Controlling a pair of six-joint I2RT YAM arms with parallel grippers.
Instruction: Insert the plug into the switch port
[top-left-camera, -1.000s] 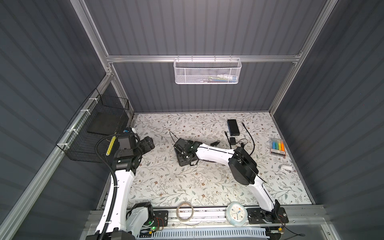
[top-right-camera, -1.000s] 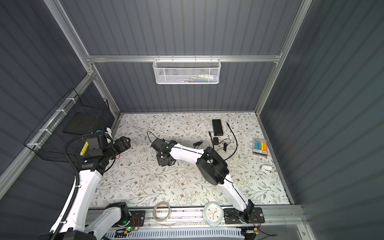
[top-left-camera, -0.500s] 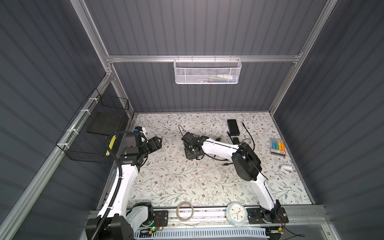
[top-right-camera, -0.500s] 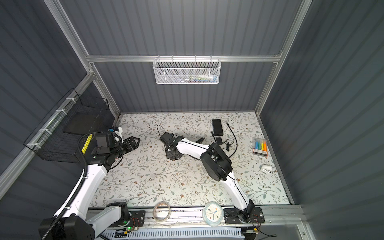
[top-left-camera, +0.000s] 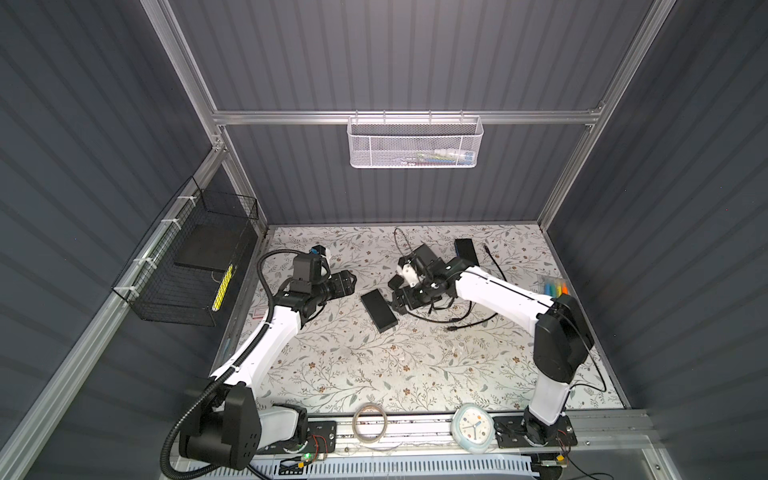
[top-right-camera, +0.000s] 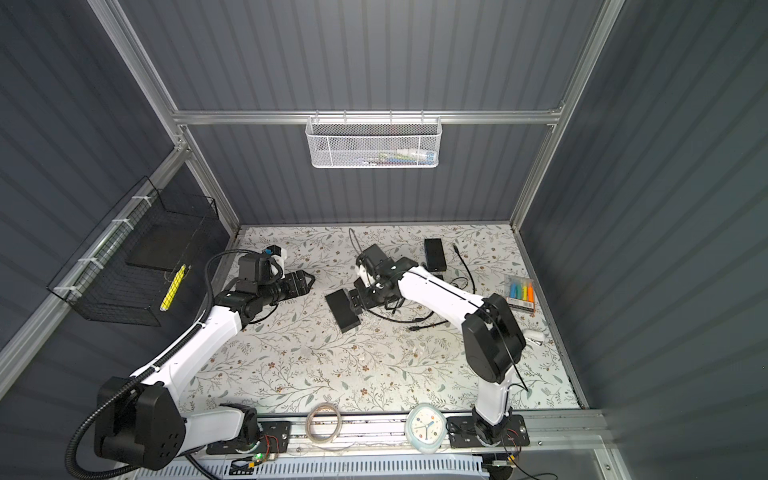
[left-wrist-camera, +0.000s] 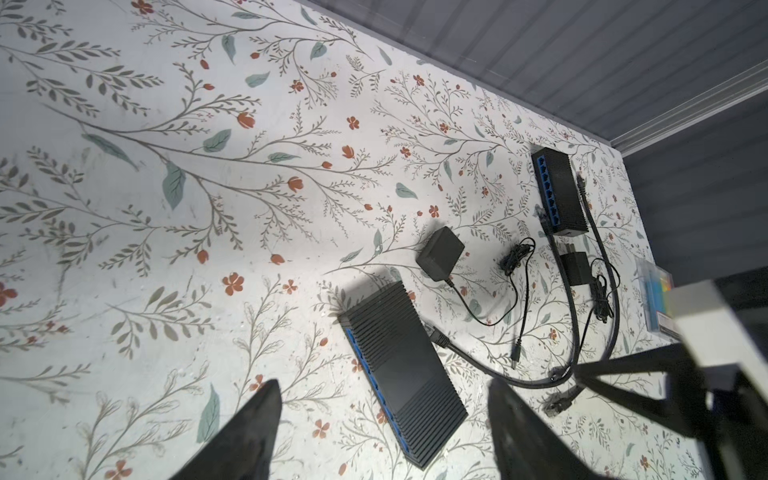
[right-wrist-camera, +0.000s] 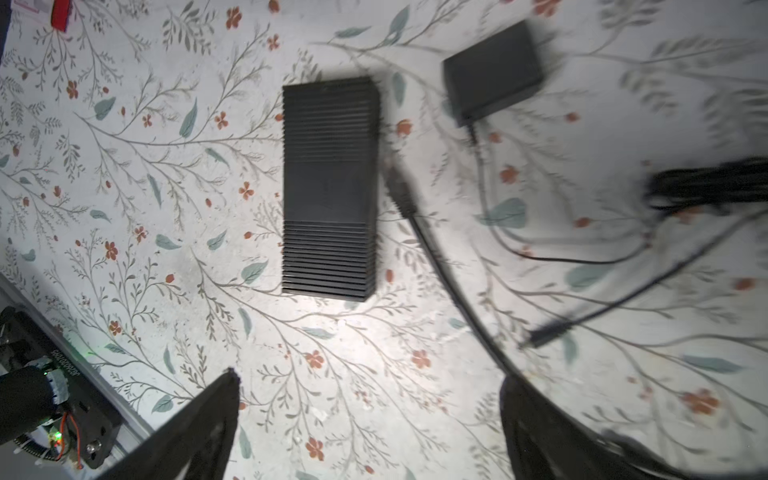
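The flat, ribbed black rectangular network switch (top-left-camera: 378, 309) (top-right-camera: 343, 309) is lying roughly mid-bench (top-left-camera: 332, 374), a bit closer to the far edge than the near one. Its long axis runs far-to-near, skewed so the near end swings a little toward the right edge. The row of blue ports (left-wrist-camera: 368, 370) is on the long side facing the left edge.

The black cable plug (left-wrist-camera: 437, 336) (right-wrist-camera: 398, 187) isn't in a port. It's flat on the bench on the opposite long side, the one with no ports, with its tip angled in at the switch body. It's right up against the switch, but I can't tell if it actually touches. Its thick black cable (left-wrist-camera: 498, 376) trails off toward the right edge.

The right arm (top-left-camera: 498, 291) comes up from the near right corner, elbow high, with the forearm stretched in toward the middle. Its wrist is tipped down over the plug side of the switch. The right fingers (right-wrist-camera: 199, 432) are spread wide with only floral bench showing between them, so they aren't gripping anything.

The left arm (top-left-camera: 274, 332) rises from the near left corner. Its wrist is roughly level and aims across at the port side, well apart from the switch. The left fingers (left-wrist-camera: 249, 436) are also apart and hold nothing.

Other bits:
- A small black power brick (left-wrist-camera: 440, 253) (right-wrist-camera: 492, 66) sits just beyond the plug.
- A second, smooth black box with blue ports (top-left-camera: 465, 251) (left-wrist-camera: 559, 191) is up near the far edge.
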